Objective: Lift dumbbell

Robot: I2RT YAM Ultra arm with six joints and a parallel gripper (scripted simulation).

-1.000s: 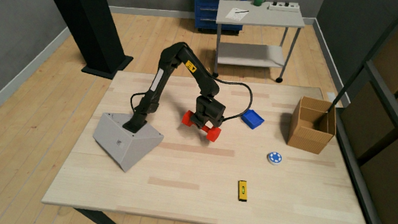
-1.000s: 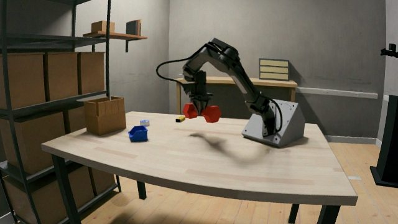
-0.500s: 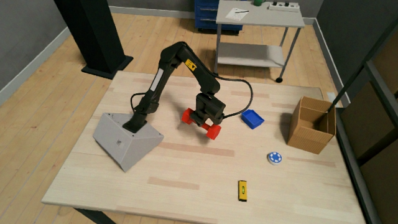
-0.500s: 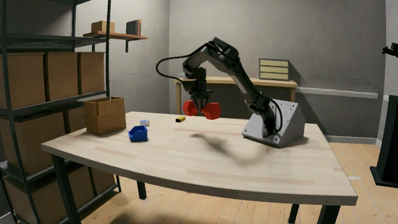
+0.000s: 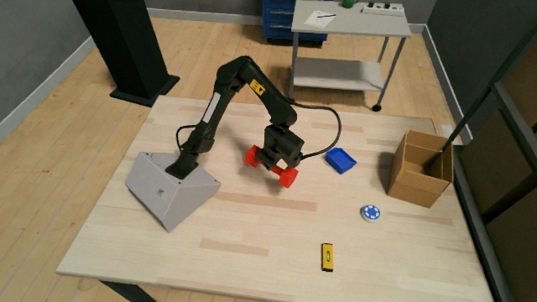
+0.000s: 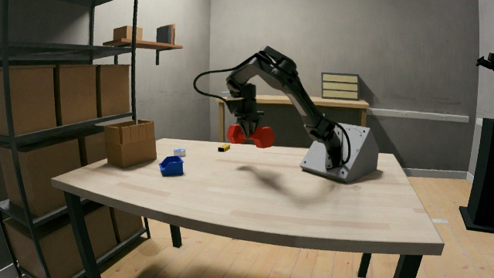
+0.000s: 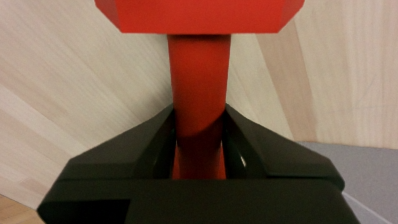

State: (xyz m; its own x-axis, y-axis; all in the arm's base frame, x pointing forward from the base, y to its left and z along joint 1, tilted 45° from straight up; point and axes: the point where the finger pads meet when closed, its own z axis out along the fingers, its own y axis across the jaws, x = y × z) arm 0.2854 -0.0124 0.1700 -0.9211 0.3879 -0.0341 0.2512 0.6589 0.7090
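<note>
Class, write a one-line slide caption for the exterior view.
Gripper clamps the red dumbbell by its bar, well above the wooden table.

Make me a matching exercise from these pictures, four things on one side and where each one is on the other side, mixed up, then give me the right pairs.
Things:
1. red dumbbell
2. blue bin
3. cardboard box
4. yellow spirit level

Places:
A. lying flat near the table's front edge in the top view
B. standing open at the table end by the shelf rack
C. in the air above the table, its bar clamped in the gripper
D. on the table between the gripper and the cardboard box

Pairs: 1-C, 2-D, 3-B, 4-A
</note>
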